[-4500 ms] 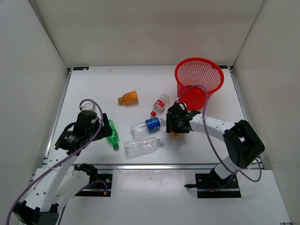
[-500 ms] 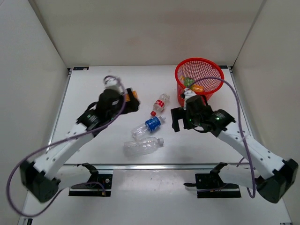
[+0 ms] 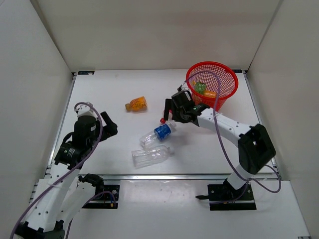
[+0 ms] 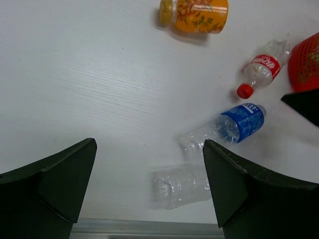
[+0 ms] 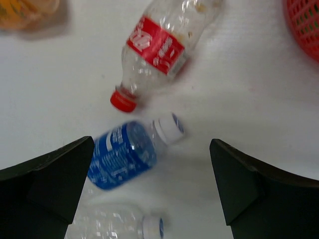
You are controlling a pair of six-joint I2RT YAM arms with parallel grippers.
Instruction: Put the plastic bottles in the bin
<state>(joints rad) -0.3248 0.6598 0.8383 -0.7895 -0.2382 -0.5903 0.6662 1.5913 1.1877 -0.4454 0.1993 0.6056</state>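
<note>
Right pincer (image 5: 152, 140) moved left, over red-capped bottle (image 5: 157, 47)

White table (image 3: 99, 94) carries four bottles (image 3: 136, 104) and red bin (image 3: 212, 63)

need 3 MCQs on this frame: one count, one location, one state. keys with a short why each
1. Bottles lying on the table: A two; B four; C six.
2. The green bottle is: A inside the bin; B lying on the table; C upright beside the bin.
3. The right tool is: A shut on a bottle; B out of view; C open, holding nothing.

1 B: the left wrist view shows the orange bottle, red-label bottle, blue-label bottle and plain clear bottle.
2 A: it shows inside the rim in the top view.
3 C: its jaws stand wide apart, gripping nothing.
</note>
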